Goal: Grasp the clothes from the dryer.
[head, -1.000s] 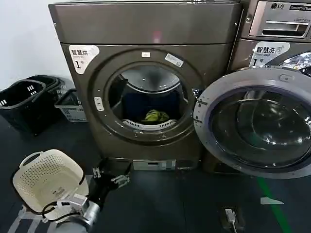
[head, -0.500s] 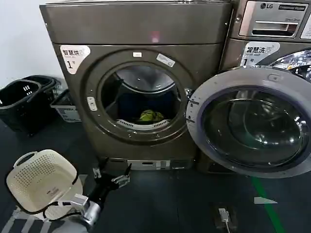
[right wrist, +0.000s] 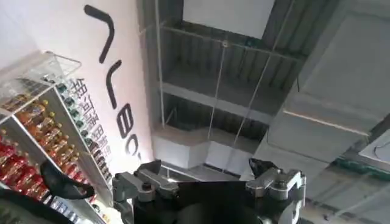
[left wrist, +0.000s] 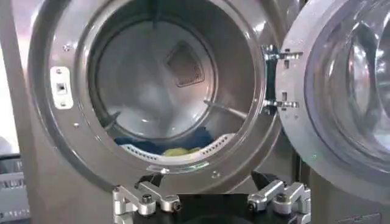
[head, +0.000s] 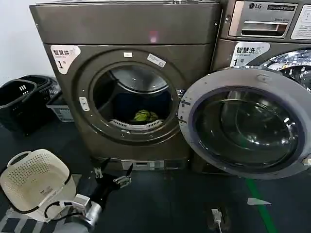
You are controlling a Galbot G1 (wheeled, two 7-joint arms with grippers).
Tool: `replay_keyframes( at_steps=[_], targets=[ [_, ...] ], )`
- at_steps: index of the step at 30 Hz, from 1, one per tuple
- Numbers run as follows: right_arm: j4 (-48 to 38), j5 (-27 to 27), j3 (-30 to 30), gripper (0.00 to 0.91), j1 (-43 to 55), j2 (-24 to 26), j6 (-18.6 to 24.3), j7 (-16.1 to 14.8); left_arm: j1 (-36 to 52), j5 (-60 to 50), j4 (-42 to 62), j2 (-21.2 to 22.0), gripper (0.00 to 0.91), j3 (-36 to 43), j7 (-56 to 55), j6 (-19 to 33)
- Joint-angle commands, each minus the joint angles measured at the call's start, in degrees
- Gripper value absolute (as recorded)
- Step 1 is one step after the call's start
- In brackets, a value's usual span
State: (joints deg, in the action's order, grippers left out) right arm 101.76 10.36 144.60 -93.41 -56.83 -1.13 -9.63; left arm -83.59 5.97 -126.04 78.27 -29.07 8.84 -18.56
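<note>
Honestly, left gripper point(head: 111, 175), fingers spread, sits low outside the bronze-grey front-loading dryer point(head: 126, 29); reaching in, it might clip the porthole rim before the small yellow-green clothes point(head: 145, 116). Right gripper point(right wrist: 207, 182) spread too, pointing ceilingward.

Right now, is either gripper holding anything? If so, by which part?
Nothing held. The left gripper is open, low in front of the dryer; the clothes lie in the drum. The right gripper is open, pointing at the ceiling.
</note>
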Motion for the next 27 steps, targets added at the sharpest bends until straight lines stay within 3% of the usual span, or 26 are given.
replay_keyframes(
  at_steps=[1,3,8,27],
  targets=[
    [-0.01,-2.2,0.05,0.907,-0.02,0.07,-0.16,0.87,-0.05,-0.23,-0.1,0.03,0.907,0.05,0.13,0.01],
    [-0.03,-3.79,-0.21,0.907,-0.05,0.08,-0.48,1.19,-0.05,-0.27,-0.11,0.1,0.907,0.11,0.13,-0.05],
    [-0.51,-2.34,0.4,0.907,0.3,0.66,2.02,0.92,-0.18,-0.53,-0.19,0.19,0.907,0.16,0.16,-0.1],
    [-1.09,-0.46,1.42,0.907,-0.2,0.95,3.41,0.37,-0.14,-0.35,-0.63,0.08,0.907,0.38,-0.36,0.69]
  ],
)
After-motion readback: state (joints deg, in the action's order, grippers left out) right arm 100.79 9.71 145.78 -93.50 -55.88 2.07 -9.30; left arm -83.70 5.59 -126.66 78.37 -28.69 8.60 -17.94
